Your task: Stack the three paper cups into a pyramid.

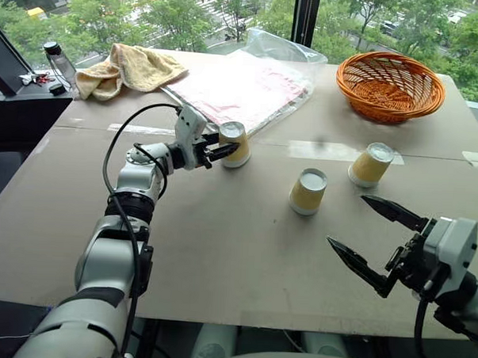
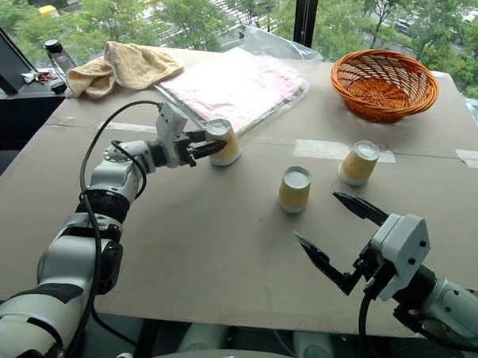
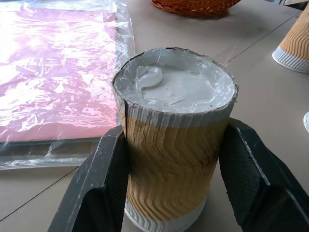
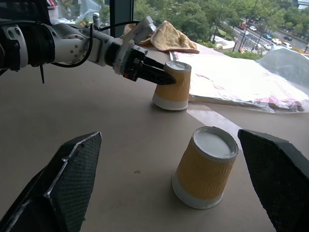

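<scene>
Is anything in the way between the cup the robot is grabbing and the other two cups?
No. The left gripper is shut on the left cup, and bare table lies between it and the middle cup and right cup.

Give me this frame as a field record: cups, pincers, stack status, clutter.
cups: three paper cups, all upside down on the table, none stacked
left cup: by the plastic-wrapped pink sheet, clamped by left pincer
middle cup: free, standing alone
right cup: free, standing flat, nearest the orange basket
right pincer: open, empty, short of the middle cup
pyramid: not started
clutter: yellow towel, bottle at the far left corner
</scene>
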You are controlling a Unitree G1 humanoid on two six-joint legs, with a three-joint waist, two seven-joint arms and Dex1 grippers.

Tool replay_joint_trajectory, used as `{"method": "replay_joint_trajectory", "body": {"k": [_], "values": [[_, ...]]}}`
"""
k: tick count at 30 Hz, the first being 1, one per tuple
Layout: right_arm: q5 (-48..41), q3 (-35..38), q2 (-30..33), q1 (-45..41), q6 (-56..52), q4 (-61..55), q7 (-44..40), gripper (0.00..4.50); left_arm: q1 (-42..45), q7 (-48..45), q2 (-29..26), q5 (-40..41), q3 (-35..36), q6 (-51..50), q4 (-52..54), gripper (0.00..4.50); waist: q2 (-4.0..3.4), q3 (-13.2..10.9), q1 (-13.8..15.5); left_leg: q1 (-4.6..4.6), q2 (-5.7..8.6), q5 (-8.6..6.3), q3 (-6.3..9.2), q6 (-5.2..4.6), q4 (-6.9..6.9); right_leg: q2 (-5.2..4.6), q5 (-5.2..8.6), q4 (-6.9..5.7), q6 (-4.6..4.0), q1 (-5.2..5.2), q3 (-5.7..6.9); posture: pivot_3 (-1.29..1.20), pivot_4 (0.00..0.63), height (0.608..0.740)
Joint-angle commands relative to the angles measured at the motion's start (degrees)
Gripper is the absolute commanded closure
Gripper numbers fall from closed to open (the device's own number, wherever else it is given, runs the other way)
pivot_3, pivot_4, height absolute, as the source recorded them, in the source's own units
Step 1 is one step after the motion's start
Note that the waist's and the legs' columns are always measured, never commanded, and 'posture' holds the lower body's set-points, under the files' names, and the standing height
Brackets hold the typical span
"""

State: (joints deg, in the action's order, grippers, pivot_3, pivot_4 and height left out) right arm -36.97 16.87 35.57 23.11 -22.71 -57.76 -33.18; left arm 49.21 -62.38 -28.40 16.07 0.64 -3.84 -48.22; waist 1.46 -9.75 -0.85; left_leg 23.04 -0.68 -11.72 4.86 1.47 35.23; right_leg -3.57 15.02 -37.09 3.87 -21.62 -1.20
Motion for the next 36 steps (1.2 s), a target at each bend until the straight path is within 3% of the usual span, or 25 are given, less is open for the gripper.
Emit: {"method": "replay_joint_trajectory", "body": {"k": [1, 6, 11, 19, 27, 28, 32, 36], "values": [[-0.90, 1.01, 0.82, 2.45, 4.24, -2.24, 1.06, 0.00, -2.97, -11.70, 0.25, 5.00, -1.00, -5.75, 10.31, 2.00, 0.00, 0.00, -0.01, 0.00, 0.00, 0.00, 0.00, 0.00, 0.00, 0.00, 0.00, 0.00, 0.00, 0.00, 0.00, 0.00, 0.150, 0.740], [0.73, 0.92, 1.12, 5.88, 7.77, -2.24, 2.75, 0.00, -8.85, -13.84, 1.52, 5.62, -3.27, -10.03, 21.70, 2.00, 0.00, 0.00, 0.04, -0.02, -0.01, 0.00, 0.00, 0.00, 0.05, -0.01, 0.00, -0.06, -0.01, 0.01, -0.03, 0.00, 0.150, 0.740], [3.30, 0.74, 0.89, 13.61, 14.62, -2.24, 3.20, 0.00, -13.62, -12.14, 3.27, 3.53, -5.20, -7.55, 27.29, 2.00, -0.02, 0.01, 0.16, -0.07, -0.02, 0.00, 0.00, 0.00, 0.05, 0.00, 0.01, -0.10, -0.01, 0.03, -0.04, 0.00, 0.150, 0.740], [7.33, 0.34, -0.35, 23.86, 21.34, -2.24, 3.03, 0.00, -16.09, -8.90, 5.23, 1.06, -6.76, -4.12, 28.68, 2.00, -0.01, 0.05, 0.27, -0.11, -0.02, 0.00, -0.01, 0.00, 0.09, 0.00, 0.07, -0.10, 0.09, 0.07, -0.05, 0.00, 0.150, 0.740], [8.70, 0.29, -1.04, 23.88, 20.12, -2.24, 3.02, 0.00, -15.44, -7.59, 6.99, 1.10, -6.59, -2.41, 26.61, 2.00, 0.01, 0.06, 0.27, -0.11, -0.02, 0.00, 0.00, 0.00, 0.12, 0.00, 0.11, -0.10, 0.15, 0.08, -0.04, 0.00, 0.150, 0.740], [8.66, 0.30, -1.06, 23.25, 19.43, -2.24, 3.23, 0.00, -15.44, -8.14, 6.96, 1.45, -6.53, -2.62, 26.39, 1.33, 0.01, 0.06, 0.26, -0.11, -0.02, 0.00, -0.01, 0.00, 0.12, 0.00, 0.11, -0.10, 0.15, 0.08, -0.05, 0.00, 0.150, 0.740], [5.46, 0.66, -0.38, 18.25, 12.58, -1.14, 6.45, 0.00, -16.25, -7.97, 6.13, 2.73, -5.22, -3.67, 28.67, 0.04, 0.01, 0.06, 0.16, -0.11, -0.02, 0.00, 0.00, 0.00, 0.11, 0.00, 0.10, -0.11, 0.13, 0.08, -0.05, 0.00, 0.150, 0.740], [3.94, 0.97, 0.65, 6.04, 2.65, 3.98, 12.84, 0.00, -19.14, -7.72, 3.48, 6.27, -2.78, -8.30, 35.72, 0.04, 0.04, 0.07, -0.24, -0.13, -0.04, 0.00, -0.04, 0.00, 0.12, 0.00, 0.00, -0.11, -0.03, 0.08, -0.09, 0.00, 0.150, 0.740]]}}
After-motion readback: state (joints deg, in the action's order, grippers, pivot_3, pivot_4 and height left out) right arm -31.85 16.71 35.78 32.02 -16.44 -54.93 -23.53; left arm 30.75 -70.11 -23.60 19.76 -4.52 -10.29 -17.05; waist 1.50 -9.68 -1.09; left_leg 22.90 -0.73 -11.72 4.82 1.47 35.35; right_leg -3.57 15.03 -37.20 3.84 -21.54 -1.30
